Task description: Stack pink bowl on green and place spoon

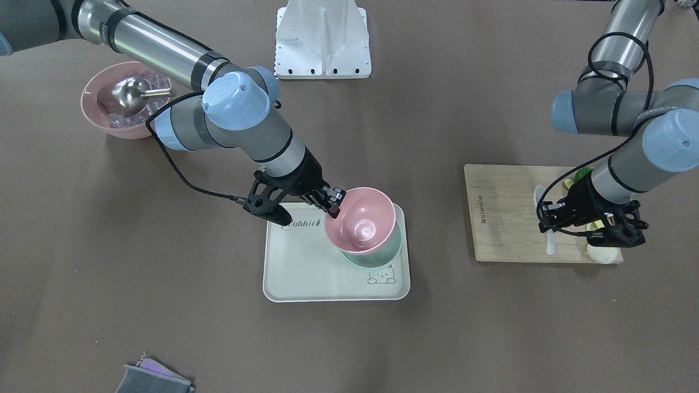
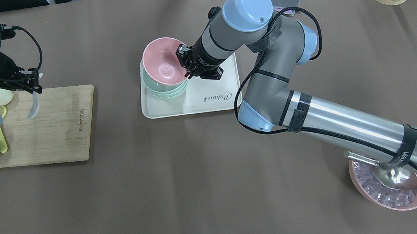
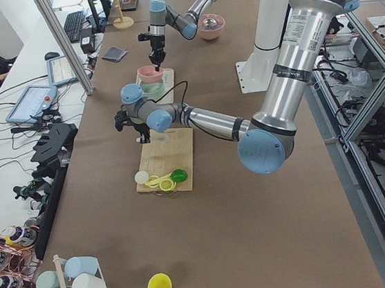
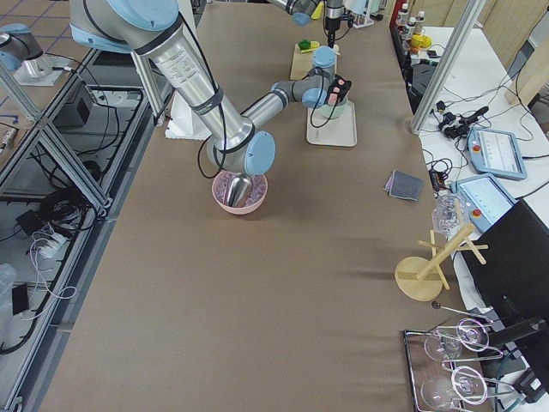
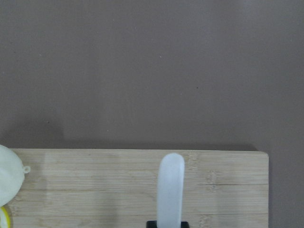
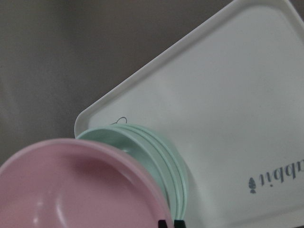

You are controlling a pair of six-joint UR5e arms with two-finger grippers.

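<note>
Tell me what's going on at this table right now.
The right claw grips the pink bowl by its rim, on or just above the stack of mint-green bowls on the white tray; whether it is fully seated is unclear. The left claw holds the white spoon over the wooden board. The spoon has not reached the bowls yet.

Silver-tubed right arm [image 2: 348, 122] and left arm [image 1: 622, 24], grey joints [image 2: 265, 84], pale blue caps [image 2: 248, 7], black straps [image 2: 298, 114] and looping black cables [image 1: 210, 192] beside the caps, black left gripper [image 2: 36, 86], right gripper [image 2: 185, 61]
</note>
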